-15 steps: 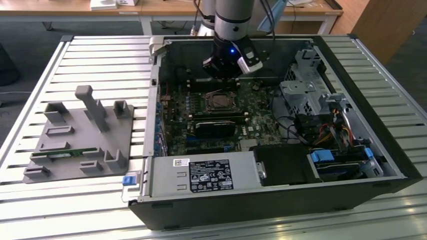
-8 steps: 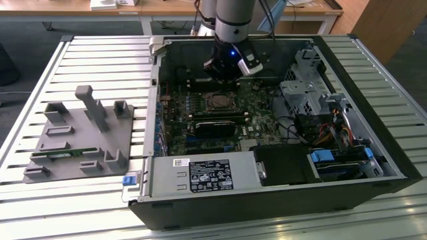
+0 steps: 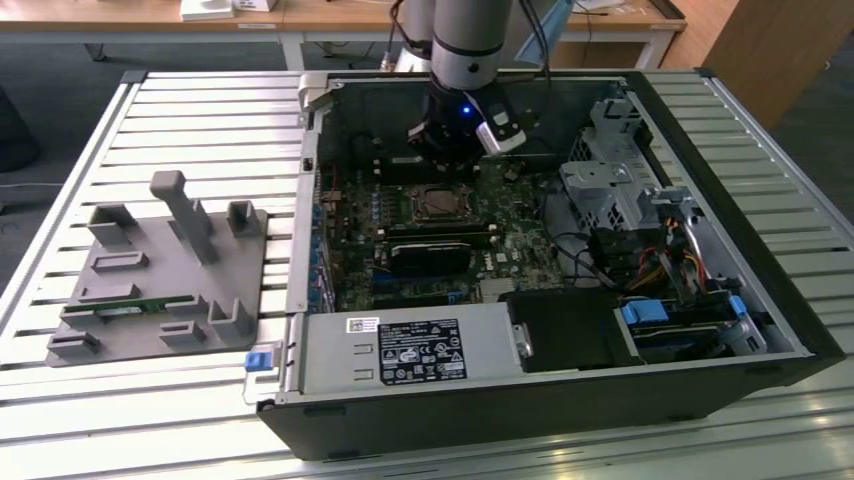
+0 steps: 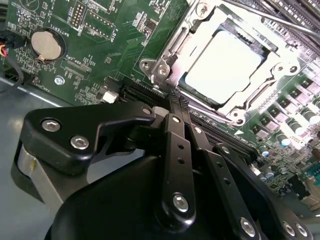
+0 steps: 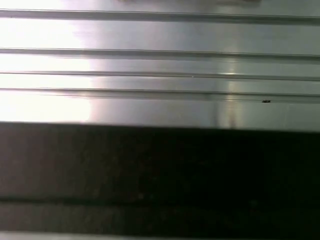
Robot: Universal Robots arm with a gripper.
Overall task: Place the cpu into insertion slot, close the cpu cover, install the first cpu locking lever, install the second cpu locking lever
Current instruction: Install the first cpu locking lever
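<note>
**Gripper beside the seated cpu**

Exterior view: open computer case lying on a slatted metal table; arm reaching down into its far half, gripper low over the motherboard, just beyond the insertion slot. Grey fixture plate near the table's left edge.

Second wrist view: gripper with fingers pressed together, nothing between them, tips just beside the cpu cover. Cover down around the cpu, seated in the slot.

First wrist view: table slats, dark case edge.
</note>
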